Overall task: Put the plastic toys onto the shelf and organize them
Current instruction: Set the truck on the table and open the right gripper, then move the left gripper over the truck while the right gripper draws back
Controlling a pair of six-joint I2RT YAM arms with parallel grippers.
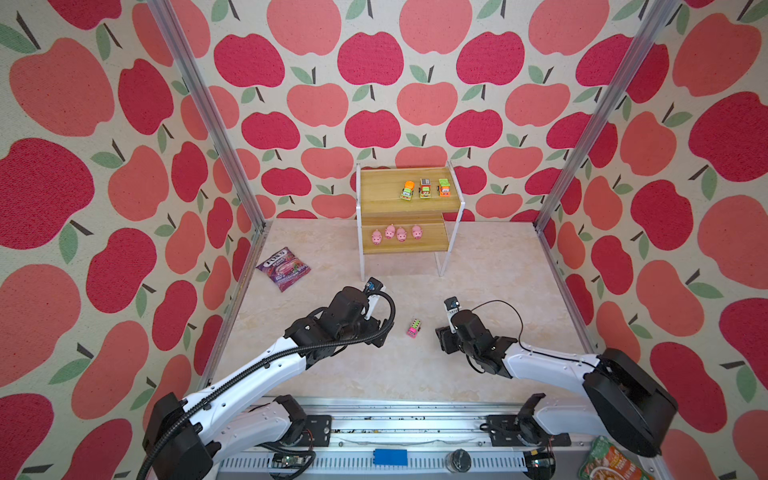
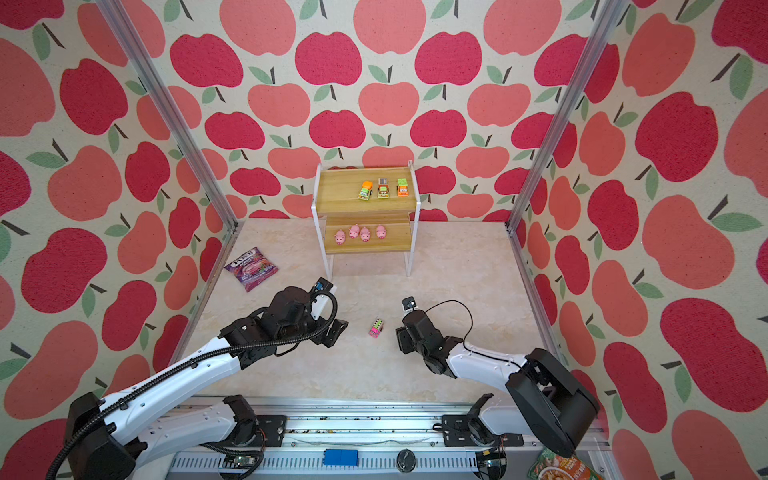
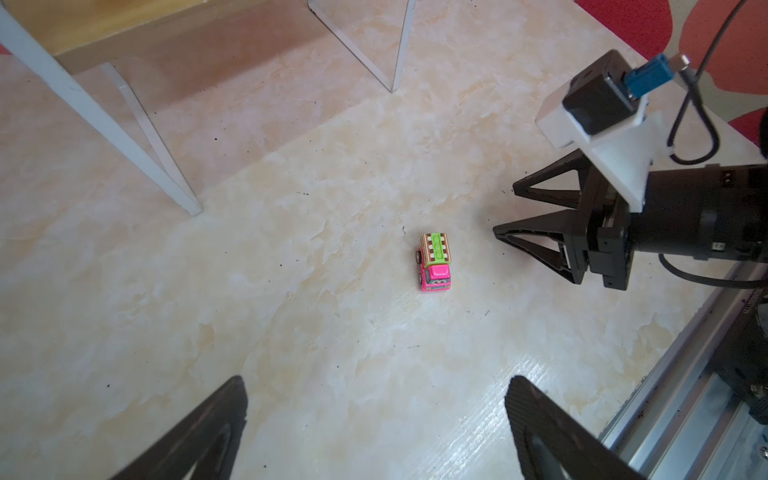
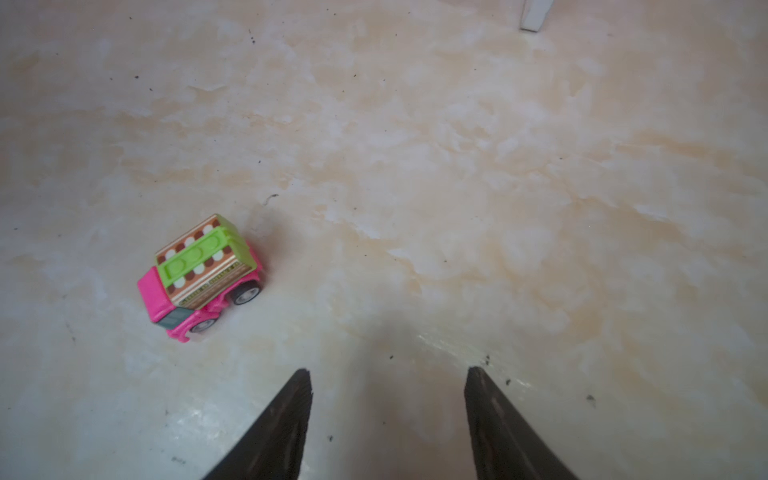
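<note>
Pink truck (image 3: 434, 262) sits on table (image 3: 291, 332) between left gripper (image 3: 376, 378) and right gripper (image 3: 505, 209), outside both; both jaws released, empty.

shelf (image 3: 124, 25): mostly cut off | left gripper (image 3: 376, 380): fingers run off frame | snack packet (image 1: 611, 459): out of shot

Your two top views look down from high above, facing the shelf (image 1: 378, 191); your wrist cameras sit low and close, both catching the pink truck (image 3: 435, 262) in front of the shelf.
</note>
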